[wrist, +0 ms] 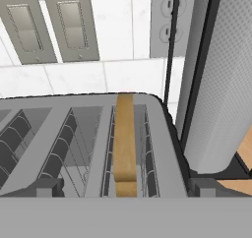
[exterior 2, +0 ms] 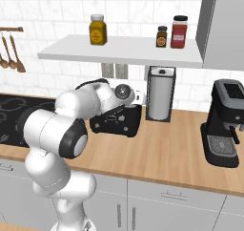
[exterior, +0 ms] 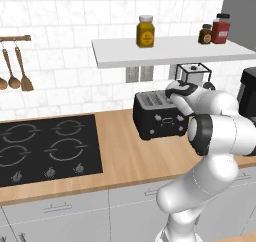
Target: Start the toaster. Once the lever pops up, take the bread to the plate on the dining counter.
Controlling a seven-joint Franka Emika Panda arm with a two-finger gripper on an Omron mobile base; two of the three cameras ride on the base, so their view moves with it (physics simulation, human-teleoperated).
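Upright on edge, the bread sits in the slot of the toaster nearer the paper-towel roll, its long axis running along that slot, by the table's back edge. End effector fingers stand apart.

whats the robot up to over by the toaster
The white arm has its hand over the black toaster on the wood counter. The hand view looks down into the slots, where a slice of bread stands on edge in one of them. A paper towel roll stands just beside the toaster. Nothing is held.
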